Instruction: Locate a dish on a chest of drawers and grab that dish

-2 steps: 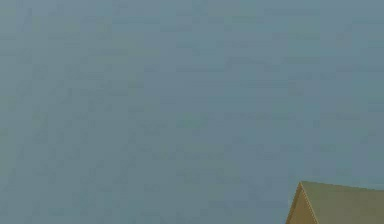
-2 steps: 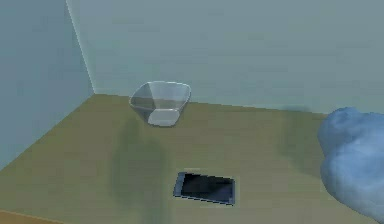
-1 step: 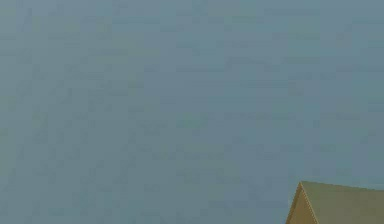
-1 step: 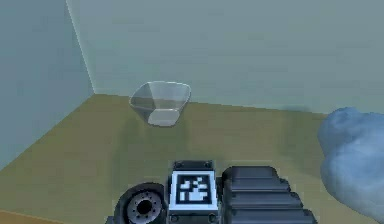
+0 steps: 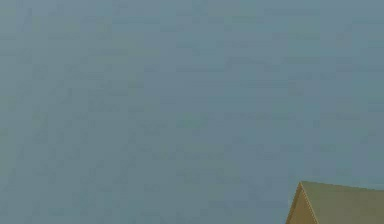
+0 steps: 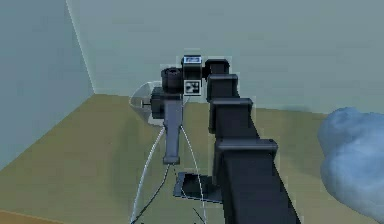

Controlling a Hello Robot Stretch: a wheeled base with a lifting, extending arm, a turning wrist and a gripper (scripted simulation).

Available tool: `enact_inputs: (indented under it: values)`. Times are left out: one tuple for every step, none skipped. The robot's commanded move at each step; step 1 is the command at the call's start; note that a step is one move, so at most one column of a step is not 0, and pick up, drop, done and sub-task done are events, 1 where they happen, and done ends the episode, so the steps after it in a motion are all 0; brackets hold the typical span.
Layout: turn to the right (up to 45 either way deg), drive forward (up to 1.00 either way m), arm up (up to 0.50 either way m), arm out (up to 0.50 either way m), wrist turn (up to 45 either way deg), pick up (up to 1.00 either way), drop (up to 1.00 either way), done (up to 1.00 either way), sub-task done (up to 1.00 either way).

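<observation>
In the arm side view the arm [image 6: 235, 130] reaches from the bottom edge up toward the frame's upper middle. At its far end are the 2 white squares [image 6: 191, 64], and just left of them is the hand [image 6: 158, 100]. A pale, shallow, round-edged thing is behind and left of the hand's base, and its shape and colour fit the dish [image 6: 142, 98]. It sits at upper centre-left of the frame, where the tan floor [image 6: 70, 160] meets the blue-grey wall [image 6: 290, 40], and it looks clear of every surface. I judge the hand does not hold it, though I cannot tell whether the fingers are set wide or narrow. The forward view shows plain blue-grey wall [image 5: 150, 100] with a tan corner [image 5: 340, 205] at lower right. I cannot tell whether that corner is floor or a furniture top. The grab looks done, and the main risk now is the dish slipping from a thin edge grip.
</observation>
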Motion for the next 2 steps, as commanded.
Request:
enact_inputs:
  values:
    - [0.0, 0.00, 0.00, 0.00, 45.0, 0.00, 0.00, 0.00, 0.00]
    - [0.0, 0.00, 0.00, 0.00, 45.0, 0.00, 0.00, 0.00, 0.00]
